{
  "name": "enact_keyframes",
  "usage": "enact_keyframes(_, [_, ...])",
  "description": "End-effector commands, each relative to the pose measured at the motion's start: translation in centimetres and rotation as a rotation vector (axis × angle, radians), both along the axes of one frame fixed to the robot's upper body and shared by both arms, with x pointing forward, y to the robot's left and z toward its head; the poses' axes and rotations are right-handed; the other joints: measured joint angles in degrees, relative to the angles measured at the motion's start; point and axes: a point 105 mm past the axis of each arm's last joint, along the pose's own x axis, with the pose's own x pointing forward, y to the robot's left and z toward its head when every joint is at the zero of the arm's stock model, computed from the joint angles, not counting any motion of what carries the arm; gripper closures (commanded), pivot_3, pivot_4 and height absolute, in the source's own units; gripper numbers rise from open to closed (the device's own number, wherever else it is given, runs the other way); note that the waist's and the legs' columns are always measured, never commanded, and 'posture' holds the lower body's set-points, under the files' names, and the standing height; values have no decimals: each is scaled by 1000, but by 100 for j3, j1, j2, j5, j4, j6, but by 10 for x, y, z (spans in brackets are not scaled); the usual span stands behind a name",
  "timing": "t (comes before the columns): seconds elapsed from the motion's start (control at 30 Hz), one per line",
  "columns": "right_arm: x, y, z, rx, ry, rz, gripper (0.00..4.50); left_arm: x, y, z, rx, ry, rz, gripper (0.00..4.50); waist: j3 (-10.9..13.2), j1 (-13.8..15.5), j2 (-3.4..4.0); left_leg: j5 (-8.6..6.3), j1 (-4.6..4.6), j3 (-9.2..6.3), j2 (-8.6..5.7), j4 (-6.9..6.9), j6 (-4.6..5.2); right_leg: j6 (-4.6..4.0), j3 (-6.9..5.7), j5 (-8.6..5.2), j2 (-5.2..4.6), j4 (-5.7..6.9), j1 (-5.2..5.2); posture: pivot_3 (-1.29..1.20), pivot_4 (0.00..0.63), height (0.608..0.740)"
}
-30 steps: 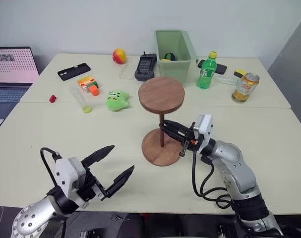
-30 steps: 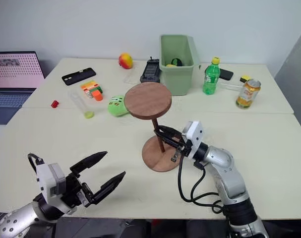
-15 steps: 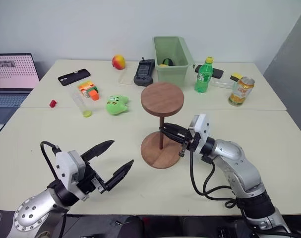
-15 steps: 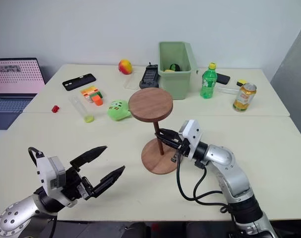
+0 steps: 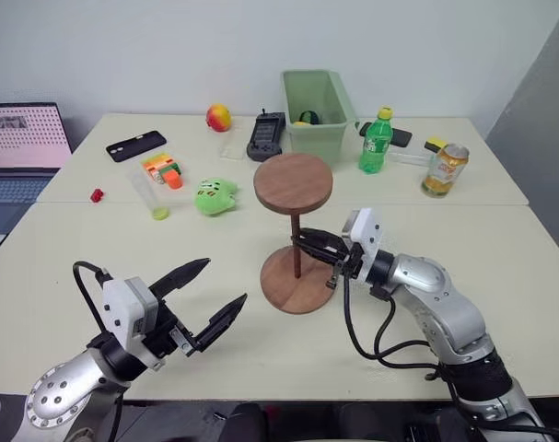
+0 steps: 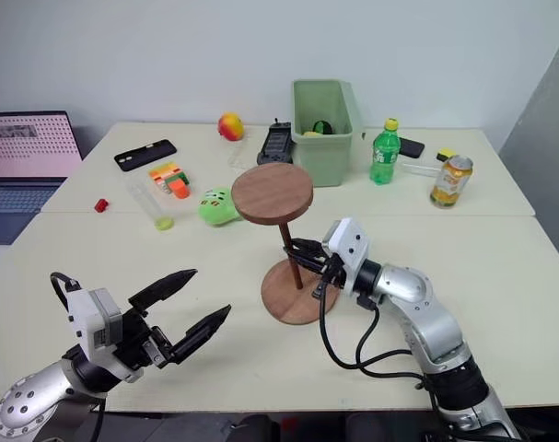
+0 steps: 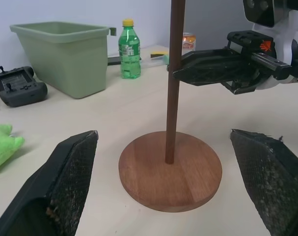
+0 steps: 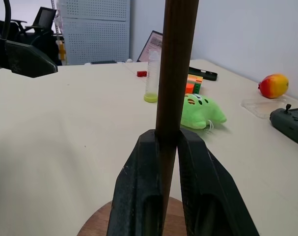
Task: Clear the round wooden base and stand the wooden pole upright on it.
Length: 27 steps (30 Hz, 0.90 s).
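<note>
- Right wrist view: right gripper (image 8: 167,147) was pinched tight on the wooden pole (image 8: 174,64), both black fingers (image 8: 139,191) pressed against the rod's lower half.
- Left eye view: same right gripper (image 5: 302,241) reached in level from the robot's right and clamped the rod (image 5: 297,245) about halfway up.
- Pole stood upright, its lower end on the centre of the round wooden base (image 5: 297,280); the disc fixed to the pole (image 5: 293,184) sat on top, roughly level.
- Base lay flat on the cream table (image 5: 104,239), near the middle, nothing else resting on it.
- Left gripper (image 5: 215,296) hovered near the table's front edge, well apart from the base on the robot's left, fingers (image 5: 180,274) spread wide and holding nothing.
- Left wrist view: the spread left fingers (image 7: 65,182) framed the base (image 7: 188,177) and the pole (image 7: 173,73), touching neither.
- Beyond the base: green plush toy (image 5: 215,195), clear tube with yellow-green end (image 5: 150,191), orange-and-green block (image 5: 163,168), small red piece (image 5: 97,195).
- Far side of the table: green bin (image 5: 318,110), black handheld controller (image 5: 265,135), black phone (image 5: 136,145), red-yellow fruit (image 5: 218,117), green soda bottle (image 5: 375,141), drink can (image 5: 444,169).
- Laptop (image 5: 23,138) sat open at the robot's far left.
</note>
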Motion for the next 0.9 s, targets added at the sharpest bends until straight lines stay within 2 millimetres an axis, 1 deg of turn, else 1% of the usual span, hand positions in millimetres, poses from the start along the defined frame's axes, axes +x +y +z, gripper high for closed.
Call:
enact_keyframes(0.03, [14,-18,-86,-182,333,-129,4354,-3,-4,8,14,-37,-12,0,-2,-18,-3,0,12,2,0,-13,0,0,3,0,0,-6,8,0,150,740])
enact_keyframes(0.1, [18,-24,-95,-212,341,-143,4354,-3,-4,8,15,-37,-12,0,-9,-38,5,1,44,14,0,-62,0,7,16,-4,-2,-35,42,0,150,740])
enact_keyframes(0.17, [16,-28,-105,-247,354,-137,4354,-4,-5,8,15,-38,-14,0,-45,-43,16,1,50,11,1,-66,0,9,13,-15,-2,-35,39,0,150,740])
enact_keyframes(0.3, [9,-32,-123,-300,375,-121,4354,-4,-6,8,15,-37,-17,0,-77,-45,9,1,70,7,7,-67,-1,-1,9,-25,-6,-36,41,0,150,740])
enact_keyframes(0.37, [9,-33,-127,-304,388,-126,4354,-4,-6,8,15,-37,-18,0,-89,-45,8,0,72,8,8,-67,-1,-19,13,-37,-11,-36,44,0,150,740])
enact_keyframes(0.47, [11,-33,-133,-323,384,-130,4354,-5,-6,9,16,-37,-18,0,-107,-43,16,0,74,10,8,-68,-1,-25,15,-42,-12,-37,44,0,150,740])
enact_keyframes(0.7, [9,-34,-134,-333,382,-120,4354,-3,-5,10,19,-40,-20,0,-114,-37,19,0,76,8,9,-71,-3,-32,17,-47,-13,-37,44,0,150,740])
enact_keyframes(0.8, [9,-32,-126,-313,370,-113,4354,-2,-5,10,18,-43,-20,0,-114,-36,19,-1,76,7,10,-74,-4,-36,17,-50,-14,-38,44,0,150,740])
enact_keyframes(0.9, [7,-28,-110,-286,353,-85,4354,-1,-5,11,18,-45,-19,0,-112,-28,20,-1,76,7,10,-75,-4,-38,17,-52,-15,-39,43,0,150,740])
